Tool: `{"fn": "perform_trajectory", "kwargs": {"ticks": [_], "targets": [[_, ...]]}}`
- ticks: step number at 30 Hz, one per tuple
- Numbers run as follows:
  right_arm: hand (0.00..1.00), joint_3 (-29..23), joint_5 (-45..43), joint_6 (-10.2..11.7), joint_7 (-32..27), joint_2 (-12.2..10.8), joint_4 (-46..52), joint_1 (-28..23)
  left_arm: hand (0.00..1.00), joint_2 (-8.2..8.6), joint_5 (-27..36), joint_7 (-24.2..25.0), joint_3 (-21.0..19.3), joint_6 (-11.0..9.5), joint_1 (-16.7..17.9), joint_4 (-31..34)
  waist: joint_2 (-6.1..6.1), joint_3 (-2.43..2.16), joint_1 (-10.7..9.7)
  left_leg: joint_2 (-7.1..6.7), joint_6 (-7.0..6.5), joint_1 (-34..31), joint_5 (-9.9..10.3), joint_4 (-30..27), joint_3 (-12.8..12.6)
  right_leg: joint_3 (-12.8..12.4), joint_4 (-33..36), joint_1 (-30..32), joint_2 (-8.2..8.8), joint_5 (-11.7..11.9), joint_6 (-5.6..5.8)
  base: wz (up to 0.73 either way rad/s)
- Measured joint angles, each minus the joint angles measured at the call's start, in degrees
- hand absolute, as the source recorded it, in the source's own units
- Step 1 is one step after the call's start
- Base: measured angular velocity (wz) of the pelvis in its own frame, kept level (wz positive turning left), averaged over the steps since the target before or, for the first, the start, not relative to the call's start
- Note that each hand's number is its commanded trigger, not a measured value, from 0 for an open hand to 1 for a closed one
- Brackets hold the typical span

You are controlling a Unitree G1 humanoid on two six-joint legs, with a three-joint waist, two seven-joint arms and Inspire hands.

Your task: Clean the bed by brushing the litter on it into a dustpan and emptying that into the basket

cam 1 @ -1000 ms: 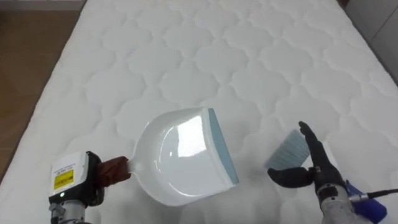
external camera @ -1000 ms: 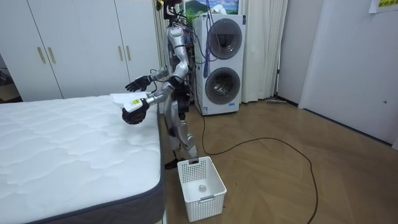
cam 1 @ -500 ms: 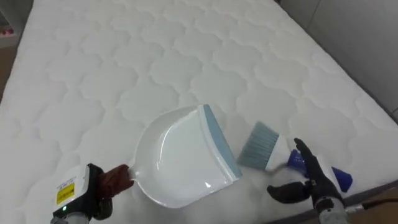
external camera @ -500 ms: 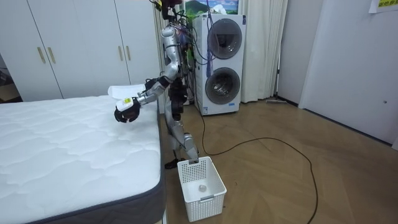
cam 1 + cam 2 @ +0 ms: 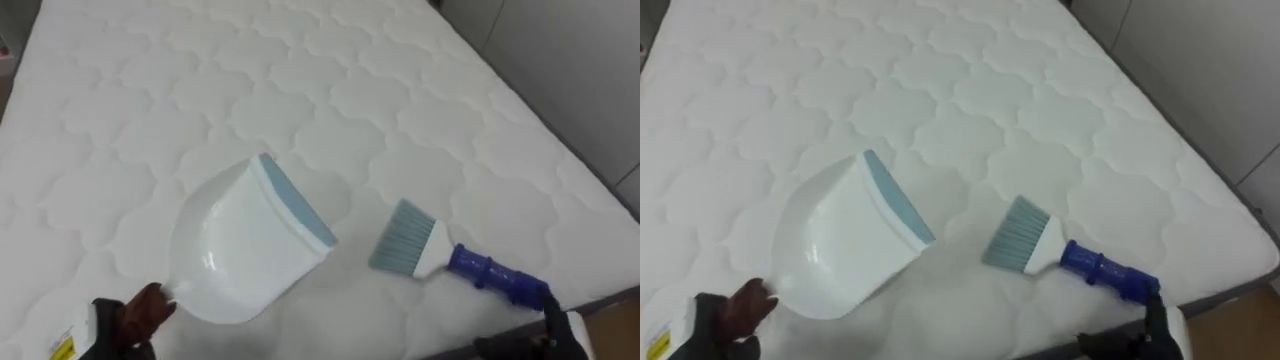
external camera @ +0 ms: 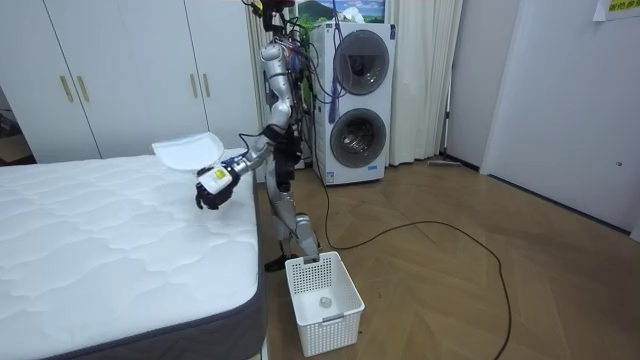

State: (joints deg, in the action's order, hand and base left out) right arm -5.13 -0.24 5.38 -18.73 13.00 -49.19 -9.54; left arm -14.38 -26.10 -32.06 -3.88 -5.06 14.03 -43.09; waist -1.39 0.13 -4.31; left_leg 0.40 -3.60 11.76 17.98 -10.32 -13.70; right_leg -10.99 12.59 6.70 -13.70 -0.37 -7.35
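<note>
A white dustpan (image 5: 240,250) with a pale blue lip hovers low over the quilted white mattress (image 5: 300,80), its lip pointing up and right. My left hand (image 5: 135,318) is shut on its handle at the lower left. In the room view the dustpan (image 6: 182,150) sits just above the bed's corner, with the left hand (image 6: 212,188) below it. A brush (image 5: 410,240) with grey-blue bristles and a blue handle (image 5: 495,276) lies flat on the mattress right of the pan. My right hand (image 5: 1152,318) is open at the bottom right, just off the handle's end.
The mattress's near edge (image 5: 590,190) runs close beside the brush, with floor beyond. I stand at the bed's corner. A white basket (image 6: 322,298) sits on the floor by my feet, stacked washing machines (image 6: 355,100) behind, and wardrobes (image 6: 130,70) beyond the bed.
The view has swung over the bed. The brush now lies alone on the mattress and my right hand has dropped back from it. The dustpan moved left and its lip turned upward.
</note>
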Motion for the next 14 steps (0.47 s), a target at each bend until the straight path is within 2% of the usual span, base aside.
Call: {"fn": "perform_trajectory", "kwargs": {"ticks": [3,5,7,9,11,14], "targets": [[0.0,-2.5,2.9,-0.1,0.0,0.0,-3.9,-0.6,0.0,0.09,4.2,0.0,-2.9,-0.3,1.8,-5.5,0.53,0.15,0.1,0.06,0.0,0.0,0.0,0.1,-0.5,-1.0,0.0,0.2,-0.43,0.5,-0.03,-0.17],[0.0,-4.7,3.2,0.0,0.0,0.0,-7.1,-0.7,0.0,0.09,4.3,0.2,-5.4,-0.2,2.0,-10.5,0.56,0.15,0.0,0.15,0.01,0.1,0.0,0.8,-0.5,-0.1,-0.1,0.5,-0.3,0.8,-0.13,-0.05],[0.0,-6.2,3.2,-0.6,0.0,-0.1,-10.2,-0.7,0.0,0.12,4.5,0.4,-7.7,0.2,2.2,-13.7,1.16,0.11,0.1,0.19,0.07,0.1,0.1,1.6,-0.5,0.1,0.1,0.9,-0.39,0.8,-0.13,0.1],[0.0,-6.4,3.2,-1.8,0.0,-0.3,-11.9,-0.8,0.0,0.41,6.5,1.9,-9.7,1.8,2.7,-16.2,1.55,0.02,0.4,0.27,0.08,0.2,0.3,3.0,-0.4,1.2,0.0,1.5,-0.41,1.4,-0.32,0.0],[0.0,-6.4,3.0,-1.9,0.1,-0.4,-13.5,-0.7,0.0,0.53,6.7,3.6,-10.7,3.0,2.6,-17.8,1.7,-0.03,0.8,0.36,0.08,0.3,0.6,3.0,-0.6,1.7,0.0,1.5,-0.26,1.6,-0.39,0.06],[0.0,-7.5,1.6,-3.5,1.0,-0.4,-15.9,-0.4,0.0,0.67,6.4,6.5,-10.9,4.8,2.9,-19.5,1.56,-0.15,1.6,0.41,0.09,0.5,0.6,2.9,-0.5,1.7,-0.1,1.2,-0.21,1.7,-0.42,0.02]]}}
